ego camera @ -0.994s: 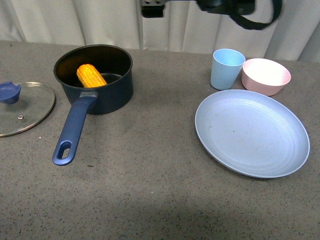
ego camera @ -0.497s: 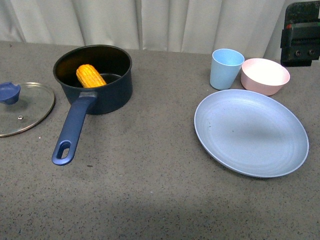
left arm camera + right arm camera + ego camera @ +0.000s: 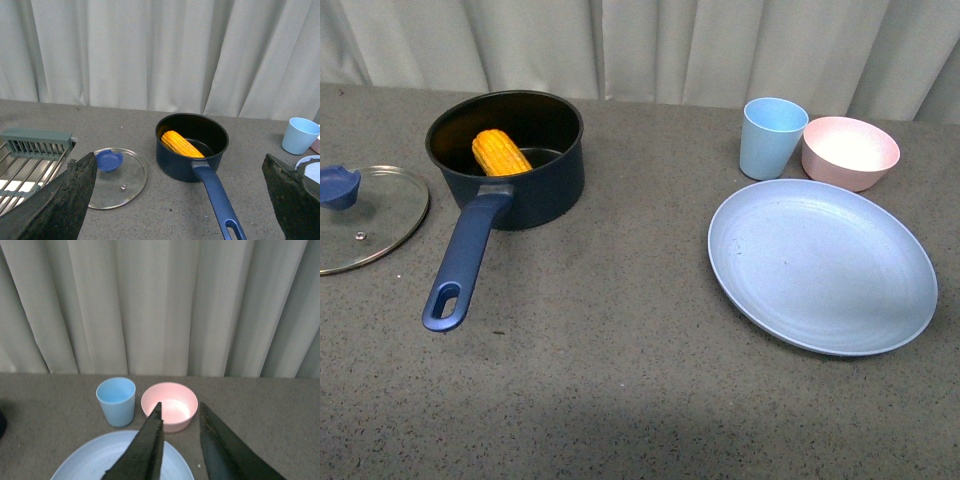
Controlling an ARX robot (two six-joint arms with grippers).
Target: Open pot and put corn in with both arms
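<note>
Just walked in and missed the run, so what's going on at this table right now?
Nothing is being handled. The corn lies inside the open pot, and the glass lid rests on the table beside it. The left gripper is wide open and empty, facing the pot. The right gripper holds nothing, its fingers slightly apart, above the plate, near the cup and bowl.

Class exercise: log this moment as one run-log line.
lid: glass lid with blue knob off, beside pot | corn: yellow cob inside navy saucepan | left gripper: open, empty | right gripper: narrowly open, empty

The corn lies inside the open pot.
</note>
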